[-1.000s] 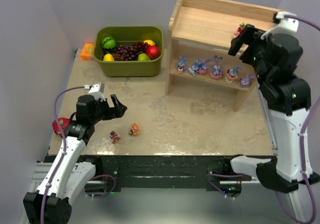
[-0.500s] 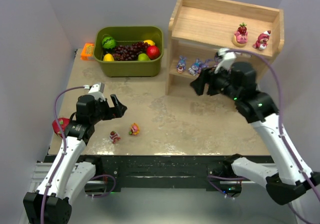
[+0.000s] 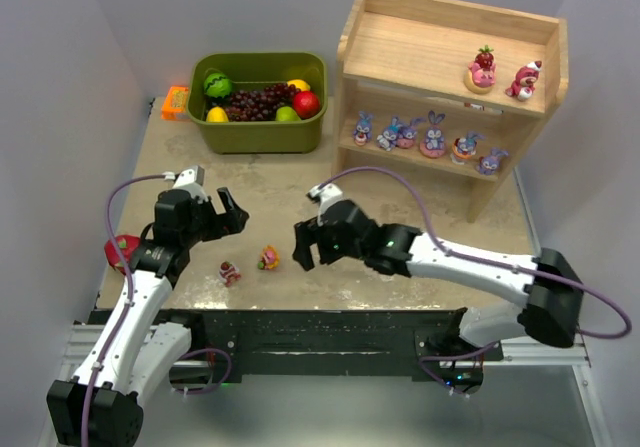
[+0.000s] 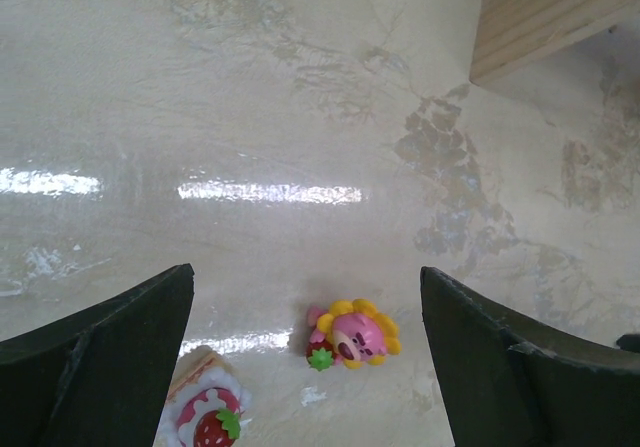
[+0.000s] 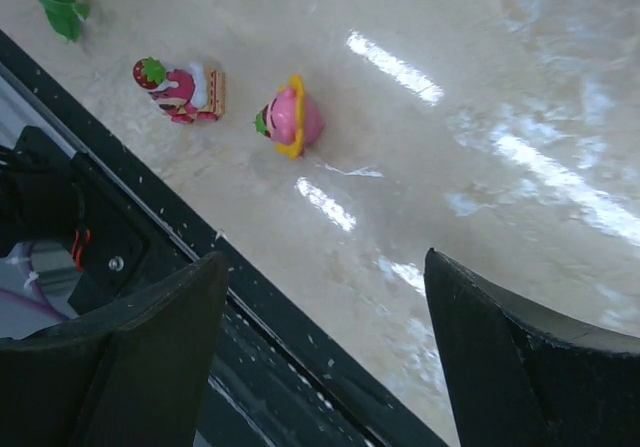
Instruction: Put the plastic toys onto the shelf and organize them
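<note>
Two pink bear toys lie on the table near its front edge: one with a yellow flower top and one with a strawberry top. The wooden shelf holds two pink-red bears on top and several blue bunnies on the lower tier. My left gripper is open and empty, above and left of the flower bear. My right gripper is open and empty, low just right of the flower bear.
An olive-green bin of fake fruit stands at the back left, with an orange object beside it. A pink dragon fruit lies at the left table edge. The black table rail runs along the front.
My right arm has swung from the top shelf, where it left two bears, down and left to the table beside the flower bear. The left arm has barely moved.
</note>
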Controlling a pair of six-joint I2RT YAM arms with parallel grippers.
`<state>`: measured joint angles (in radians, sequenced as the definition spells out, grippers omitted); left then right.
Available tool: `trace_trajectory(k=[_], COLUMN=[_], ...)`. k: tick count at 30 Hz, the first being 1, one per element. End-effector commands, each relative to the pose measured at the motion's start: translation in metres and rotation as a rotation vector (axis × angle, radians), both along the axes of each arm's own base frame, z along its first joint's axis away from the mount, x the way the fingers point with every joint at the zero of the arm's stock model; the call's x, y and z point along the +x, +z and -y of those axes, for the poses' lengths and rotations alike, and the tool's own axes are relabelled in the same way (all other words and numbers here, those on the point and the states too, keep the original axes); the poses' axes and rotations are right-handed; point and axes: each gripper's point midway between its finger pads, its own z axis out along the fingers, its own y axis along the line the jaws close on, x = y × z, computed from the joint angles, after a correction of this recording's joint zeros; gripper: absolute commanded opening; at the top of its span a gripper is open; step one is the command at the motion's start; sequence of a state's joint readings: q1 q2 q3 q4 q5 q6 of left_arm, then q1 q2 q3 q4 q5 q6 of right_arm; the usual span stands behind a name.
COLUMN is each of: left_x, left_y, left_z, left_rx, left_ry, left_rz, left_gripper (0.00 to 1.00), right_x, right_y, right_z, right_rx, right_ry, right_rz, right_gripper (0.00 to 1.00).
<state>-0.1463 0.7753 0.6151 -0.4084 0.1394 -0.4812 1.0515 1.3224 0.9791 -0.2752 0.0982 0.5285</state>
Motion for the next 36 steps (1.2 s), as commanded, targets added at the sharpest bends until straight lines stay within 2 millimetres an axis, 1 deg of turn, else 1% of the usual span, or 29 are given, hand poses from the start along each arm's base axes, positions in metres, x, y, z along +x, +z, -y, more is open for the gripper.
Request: trace_trajectory(k=[1, 2, 3, 5, 6, 8, 9, 10, 11, 12, 13, 15, 16, 18, 21, 24, 26, 28, 32, 33, 36], left_x=[0.007, 0.006, 0.006, 0.005, 0.005, 0.005, 0.005, 0.005, 0.005, 0.005, 0.005, 0.005, 0.005, 0.005, 0.005, 0.005, 0.005, 0.005, 0.005, 0.005, 0.005], left_y=[0.013, 0.013, 0.013, 0.014, 0.013, 0.011, 0.012, 0.011, 0.011, 0.011, 0.011, 0.011, 0.011, 0.010, 0.010, 0.011, 0.010, 0.010, 0.010, 0.010, 0.010], left_z=[-0.015, -0.016, -0.017, -0.016, -0.016, -0.015, -0.014, -0.014, -0.014, -0.014, -0.014, -0.014, -0.014, -0.014, -0.015, -0.014, -0.014, -0.014, -0.014, -0.014, -0.013], left_rx=[0.029, 0.034, 0.036, 0.035, 0.033, 0.034, 0.034, 0.035, 0.036, 0.037, 0.037, 0.040, 0.040, 0.042, 0.044, 0.042, 0.043, 0.043, 0.045, 0.045, 0.041], left_ry=[0.095, 0.099, 0.103, 0.098, 0.095, 0.090, 0.084, 0.083, 0.081, 0.081, 0.078, 0.079, 0.077, 0.076, 0.076, 0.075, 0.075, 0.073, 0.072, 0.070, 0.065], left_rz=[0.019, 0.021, 0.021, 0.028, 0.027, 0.026, 0.028, 0.025, 0.025, 0.026, 0.027, 0.026, 0.027, 0.025, 0.026, 0.029, 0.027, 0.026, 0.026, 0.027, 0.029], left_gripper=[1.00, 0.99, 0.99, 1.00, 1.00, 0.99, 0.99, 0.99, 1.00, 0.99, 0.99, 1.00, 1.00, 1.00, 1.00, 1.00, 1.00, 1.00, 1.00, 0.99, 1.00], right_x=[0.002, 0.000, -0.003, -0.007, -0.008, -0.013, -0.017, -0.016, -0.020, -0.026, -0.027, -0.030, -0.031, -0.031, -0.031, -0.030, -0.027, -0.024, -0.014, -0.009, 0.000], right_y=[0.006, -0.010, -0.016, -0.037, -0.045, -0.056, -0.070, -0.066, -0.075, -0.083, -0.084, -0.092, -0.100, -0.102, -0.112, -0.122, -0.130, -0.137, -0.151, -0.149, -0.155], right_z=[-0.051, -0.060, -0.066, -0.078, -0.081, -0.089, -0.090, -0.100, -0.099, -0.104, -0.108, -0.110, -0.111, -0.116, -0.119, -0.123, -0.125, -0.121, -0.101, -0.098, -0.087], right_rx=[0.163, 0.141, 0.139, 0.110, 0.096, 0.103, 0.089, 0.145, 0.148, 0.160, 0.188, 0.203, 0.202, 0.230, 0.237, 0.247, 0.236, 0.223, 0.177, 0.180, 0.164], right_ry=[-0.184, -0.191, -0.191, -0.204, -0.202, -0.193, -0.193, -0.185, -0.180, -0.167, -0.164, -0.169, -0.170, -0.170, -0.184, -0.188, -0.202, -0.231, -0.317, -0.337, -0.377], right_rz=[0.029, 0.014, 0.001, -0.042, -0.054, -0.092, -0.120, -0.124, -0.142, -0.177, -0.184, -0.203, -0.213, -0.222, -0.238, -0.245, -0.243, -0.240, -0.206, -0.188, -0.170], right_gripper=[0.81, 0.80, 0.75, 0.70, 0.64, 0.57, 0.49, 0.44, 0.40, 0.31, 0.28, 0.19, 0.17, 0.11, 0.04, 0.00, 0.00, 0.00, 0.00, 0.00, 0.00])
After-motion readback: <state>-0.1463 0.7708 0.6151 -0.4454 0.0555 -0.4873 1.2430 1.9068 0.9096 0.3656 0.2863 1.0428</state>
